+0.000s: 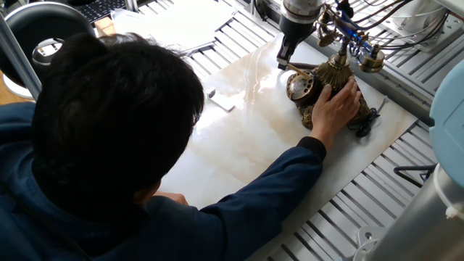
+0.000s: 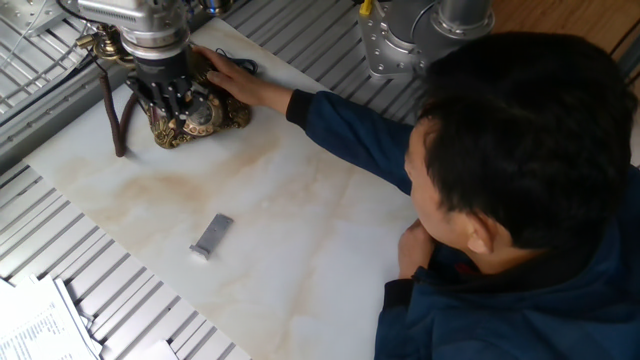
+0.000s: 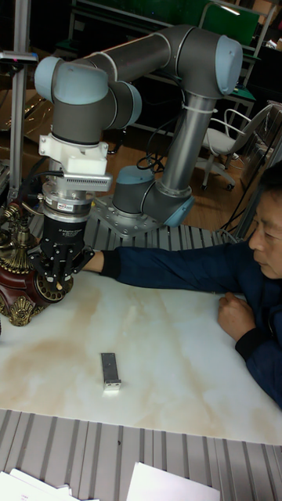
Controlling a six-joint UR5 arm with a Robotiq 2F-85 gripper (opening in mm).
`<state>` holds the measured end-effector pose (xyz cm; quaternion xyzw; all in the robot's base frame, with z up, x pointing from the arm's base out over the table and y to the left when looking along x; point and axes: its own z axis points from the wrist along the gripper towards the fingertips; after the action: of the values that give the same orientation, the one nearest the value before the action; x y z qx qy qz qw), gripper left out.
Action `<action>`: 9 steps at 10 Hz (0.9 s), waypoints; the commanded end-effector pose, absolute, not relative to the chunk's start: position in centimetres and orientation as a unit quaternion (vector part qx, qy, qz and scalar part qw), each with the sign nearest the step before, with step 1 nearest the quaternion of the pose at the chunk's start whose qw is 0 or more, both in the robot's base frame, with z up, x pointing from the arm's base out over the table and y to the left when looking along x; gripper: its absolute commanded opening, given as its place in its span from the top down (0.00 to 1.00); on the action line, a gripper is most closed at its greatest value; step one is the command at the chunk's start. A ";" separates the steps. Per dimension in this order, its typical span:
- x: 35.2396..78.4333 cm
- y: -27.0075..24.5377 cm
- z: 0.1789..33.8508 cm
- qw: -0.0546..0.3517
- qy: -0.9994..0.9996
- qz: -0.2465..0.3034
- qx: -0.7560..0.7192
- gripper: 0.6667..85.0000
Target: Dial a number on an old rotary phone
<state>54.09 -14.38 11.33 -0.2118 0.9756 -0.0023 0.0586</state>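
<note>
Phone: old rotary phone [image 1: 322, 90] at the far corner of the marble-look board [image 2: 300, 250], handset on its cradle, dial [image 1: 299, 86] facing the open board.
Gripper: gripper [image 3: 53, 270] down over the dial; jaws closed, fingertips together at the dial face.
Bracing: person's hand [image 1: 339, 104] pressed on the phone's base, holding it against the push.
Technique: one fingertip seated in a hole, to be swept around the dial's centre, not dragged straight; light downward pressure.
Risk: phone tipping or sliding if the brace lifts.
Clutter: small grey block [image 2: 211, 235], well apart.
</note>
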 end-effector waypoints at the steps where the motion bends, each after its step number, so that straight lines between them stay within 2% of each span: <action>1: 53.9 -14.6 11.6 0.063 0.977 0.002 -0.203 0.98; 5: 54.0 -14.7 12.5 0.053 0.982 -0.031 -0.180 0.98; 9: 54.1 -14.1 12.4 0.056 0.984 -0.019 -0.167 0.98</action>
<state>53.87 -14.60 12.19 -0.1794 0.9821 -0.0269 0.0512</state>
